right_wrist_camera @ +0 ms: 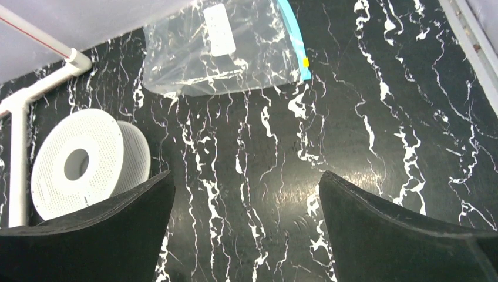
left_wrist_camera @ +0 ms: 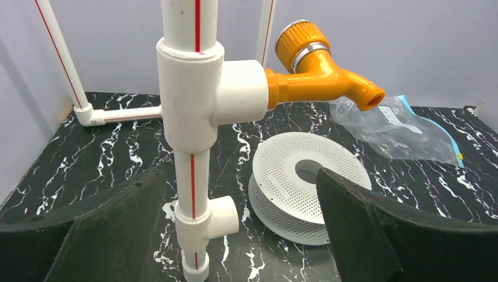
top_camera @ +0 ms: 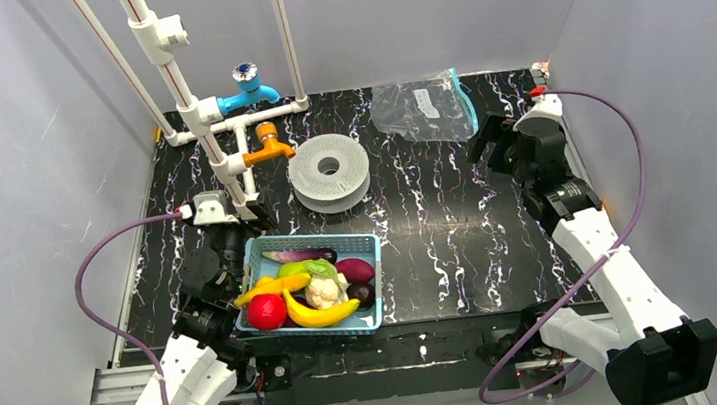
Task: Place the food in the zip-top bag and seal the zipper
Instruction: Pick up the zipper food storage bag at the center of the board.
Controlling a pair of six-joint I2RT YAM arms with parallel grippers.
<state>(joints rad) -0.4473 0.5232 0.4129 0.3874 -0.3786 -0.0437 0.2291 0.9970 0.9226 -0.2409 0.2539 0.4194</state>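
**Operator:** How do my grippers stand?

**Spotter:** Your left gripper (left_wrist_camera: 235,241) has its jaws spread wide and grips nothing (a white pipe (left_wrist_camera: 191,106) stands ahead, framed between the fingers in the left wrist view; whether it touches them I cannot tell). Your right gripper (right_wrist_camera: 246,235) is spread just as wide, with nothing in it, over the dark marbled table (right_wrist_camera: 364,147).

**Operator:** And around them?

**Spotter:** An orange tap (left_wrist_camera: 323,76) juts from that pipe at the top centre of the left wrist view, and a white perforated spool (left_wrist_camera: 276,176) lies on the table below it. In the overhead view your right gripper is at the upper right, just beside the zip-top bag (top_camera: 420,106).

**Operator:** Where are the bag and the food?

**Spotter:** The bag lies flat at the top of the frame, right of centre, with the zipper (top_camera: 466,101) along its right edge. The food (top_camera: 309,293) is heaped in a light-blue basket (top_camera: 316,237) at the lower left of centre, beside your left arm and well apart from the bag.
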